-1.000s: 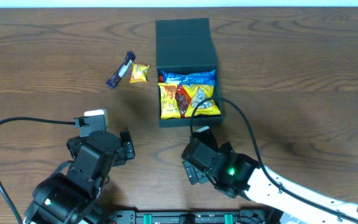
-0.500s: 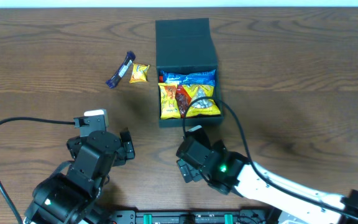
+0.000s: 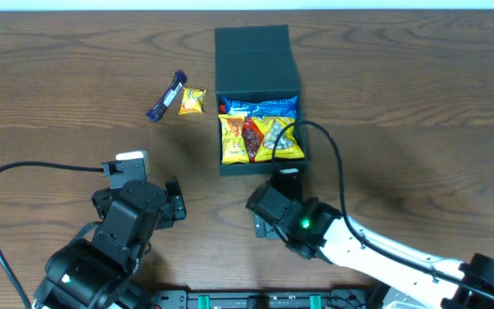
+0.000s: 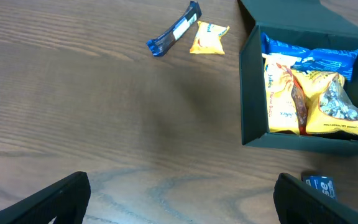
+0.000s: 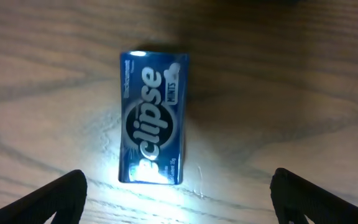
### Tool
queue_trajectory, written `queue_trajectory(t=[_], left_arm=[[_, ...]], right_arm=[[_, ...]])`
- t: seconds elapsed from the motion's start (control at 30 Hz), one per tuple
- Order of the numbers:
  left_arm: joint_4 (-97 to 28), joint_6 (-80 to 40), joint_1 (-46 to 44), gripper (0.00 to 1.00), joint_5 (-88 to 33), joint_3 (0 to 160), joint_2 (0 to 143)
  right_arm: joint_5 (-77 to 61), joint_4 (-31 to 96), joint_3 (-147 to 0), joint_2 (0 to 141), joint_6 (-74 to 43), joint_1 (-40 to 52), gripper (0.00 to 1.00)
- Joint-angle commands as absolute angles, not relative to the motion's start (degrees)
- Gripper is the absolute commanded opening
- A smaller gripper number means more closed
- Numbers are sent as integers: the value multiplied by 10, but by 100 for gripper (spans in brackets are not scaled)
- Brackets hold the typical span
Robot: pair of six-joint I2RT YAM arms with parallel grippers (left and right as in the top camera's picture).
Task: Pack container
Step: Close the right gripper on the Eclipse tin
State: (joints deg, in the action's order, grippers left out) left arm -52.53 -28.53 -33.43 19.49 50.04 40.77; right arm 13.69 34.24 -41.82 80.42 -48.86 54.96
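Change noted against the earlier overhead views: the right tool point(image 5: 178, 202) has advanced and now stands just short of the front wall of the dark teal-green square cardboard container point(image 3: 238, 168); the left tool point(image 4: 179, 200) has not shifted, nor have the loose snacks.

Right tool: fingers set wide apart, nothing between them. A blue rectangular Eclipse mint tin point(image 5: 153, 118) lies flat, label up, just ahead of it, its length running straight away from the tool.

Left tool: fingers likewise wide apart, empty. The container sits ahead and to its right; a blue bar wrapper point(image 3: 166, 96) and a small yellow snack packet point(image 3: 193, 100) lie close together well ahead of it, left of the container.

Container: opening faces up, hinged flap thrown back on the side away from both tools, so box and flap together run lengthwise away from them. Inside are yellow, blue and red snack packets point(image 3: 260, 129).

Surface: dark brown wood-grain counter point(image 3: 418, 103); a pale strip shows beyond its far edge; the room past it cannot be made out
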Motion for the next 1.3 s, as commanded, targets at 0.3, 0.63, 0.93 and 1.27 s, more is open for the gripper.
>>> queue_trajectory(t=[0.3,0.63,0.93,1.27], left_arm=[[-527,-289,-333,95,199,500,408],[-527,-289,-333,95,199,500,408],[-527,-289,-333,95,199,500,408],[-527,-290,-333,95,199,500,408]], right_arm=[[113,358,-422,808,-548,520,94],[105,290,-422,843,-477,515,93],[105,263,-422,885,-453,515,88],[109,250,-422,885,-438,515,82]])
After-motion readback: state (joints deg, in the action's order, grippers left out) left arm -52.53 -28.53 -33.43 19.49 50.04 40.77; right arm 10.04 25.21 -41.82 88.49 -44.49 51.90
